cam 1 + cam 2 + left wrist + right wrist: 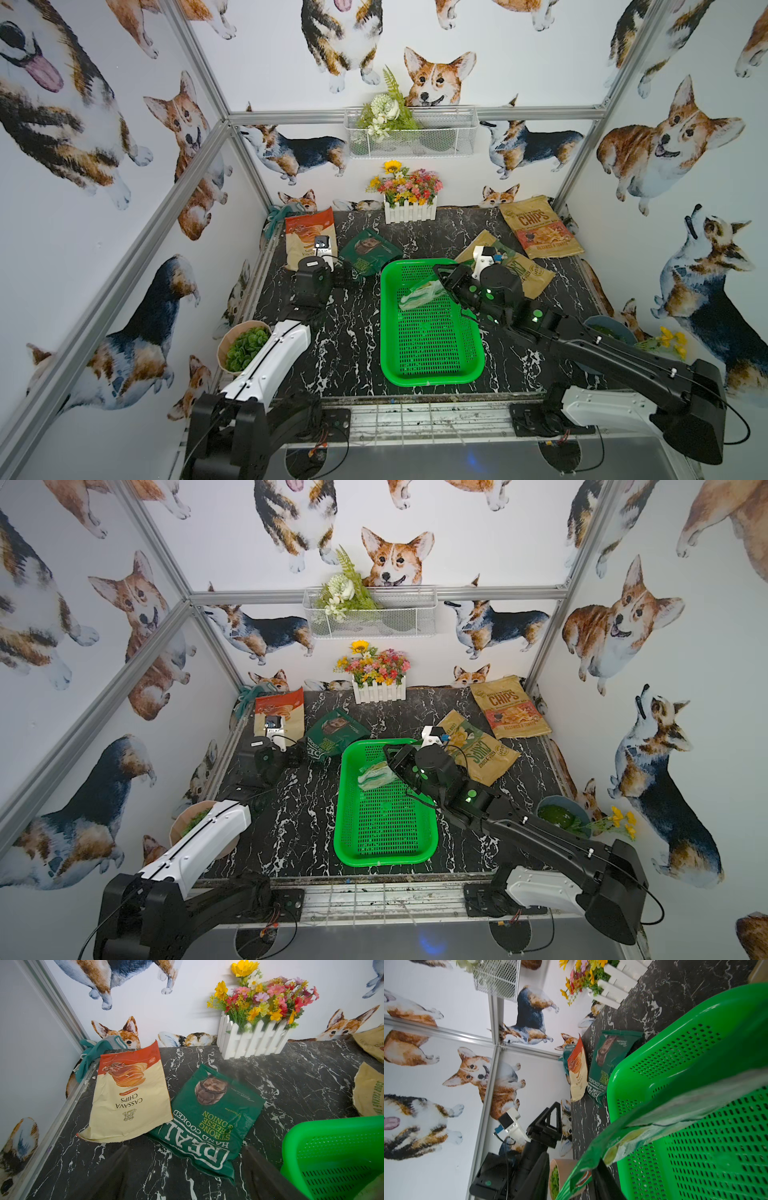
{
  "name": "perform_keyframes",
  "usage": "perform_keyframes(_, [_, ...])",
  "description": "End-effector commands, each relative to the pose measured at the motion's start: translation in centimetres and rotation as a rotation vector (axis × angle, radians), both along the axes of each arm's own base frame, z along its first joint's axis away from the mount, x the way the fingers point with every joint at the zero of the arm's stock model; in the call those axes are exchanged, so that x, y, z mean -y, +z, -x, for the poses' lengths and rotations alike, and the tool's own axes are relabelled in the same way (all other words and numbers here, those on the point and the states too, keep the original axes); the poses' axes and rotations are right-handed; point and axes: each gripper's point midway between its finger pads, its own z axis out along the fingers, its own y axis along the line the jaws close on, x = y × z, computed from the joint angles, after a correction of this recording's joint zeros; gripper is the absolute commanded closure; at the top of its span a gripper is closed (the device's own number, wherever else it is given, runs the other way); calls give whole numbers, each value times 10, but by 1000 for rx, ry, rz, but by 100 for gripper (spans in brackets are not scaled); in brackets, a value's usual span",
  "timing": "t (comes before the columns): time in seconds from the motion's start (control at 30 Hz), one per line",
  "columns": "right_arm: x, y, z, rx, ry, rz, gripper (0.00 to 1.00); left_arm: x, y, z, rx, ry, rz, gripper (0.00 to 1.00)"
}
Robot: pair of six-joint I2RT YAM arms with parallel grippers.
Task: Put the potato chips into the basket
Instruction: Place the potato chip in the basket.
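Black marble-look tabletop (353, 332), corgi-print walls all round. R gripper (441, 277) reaches in over the basket (432, 378) from its right side, tip above the far half. White-green bag (419, 296) sits right at the tip, tilted, w/ one end up by the gripper and the rest angled down toward the perforated floor. In the R wrist view the bag crosses close up, w/ a dark finger (604, 1184) just beside its edge. Can't tell if the jaws pinch it or stand clear of it, nor if the bag touches the floor.

L gripper (344, 275) hangs just left of the basket's far-left corner, fingers (119, 1167) spread wide, gripping nothing. Dark green "REAL" bag (209, 1113) lies flat on the table, near that same corner. Cream/red-orange bag (131, 1101) lies further left of the basket, its edge touching the REAL bag.

Off the basket's far-right corner: tan kraft bag w/ green lettering (530, 276), partly hidden by the R wrist. Kraft "CHIPS" bag w/ red lettering (540, 228) lies further back and right of the basket.

White picket planter (409, 212) w/ flowers stands beyond the basket's far rim, at the back wall. Bowl of greens (243, 347) is well left of the basket's near end, blue bowl (611, 328) well right.
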Motion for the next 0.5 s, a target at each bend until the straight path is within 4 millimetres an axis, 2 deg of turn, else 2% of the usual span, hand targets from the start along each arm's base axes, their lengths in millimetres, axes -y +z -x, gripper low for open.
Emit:
perform_keyframes(0.0, [-6, -1, 31, 7, 188, 88, 65, -3, 5, 0, 19, 15, -8, 11])
perform_keyframes(0.07, [-6, 15, 42, 80, 254, 105, 70, -3, 4, 0, 17, 16, -7, 11])
perform_keyframes(0.2, [-8, 65, 63, 314, 406, 196, 75, -3, 3, 0, 13, 15, -1, 11])
perform_keyframes(0.3, [-1, 74, 62, 387, 415, 314, 70, -2, 2, -1, 14, 16, 7, 11])
perform_keyframes(0.33, [3, 71, 56, 385, 387, 358, 66, -2, 2, -1, 14, 15, 11, 11])
perform_keyframes(0.37, [6, 61, 48, 370, 360, 415, 57, -2, 2, -1, 13, 16, 14, 11])
perform_keyframes(0.4, [6, 47, 40, 337, 353, 474, 51, -2, 1, -1, 10, 15, 17, 11])
perform_keyframes(0.43, [4, 33, 34, 293, 371, 522, 50, -2, 0, -1, 7, 15, 19, 11])
perform_keyframes(0.47, [-2, 7, 28, 212, 422, 586, 48, -2, -1, -1, 2, 16, 20, 11])
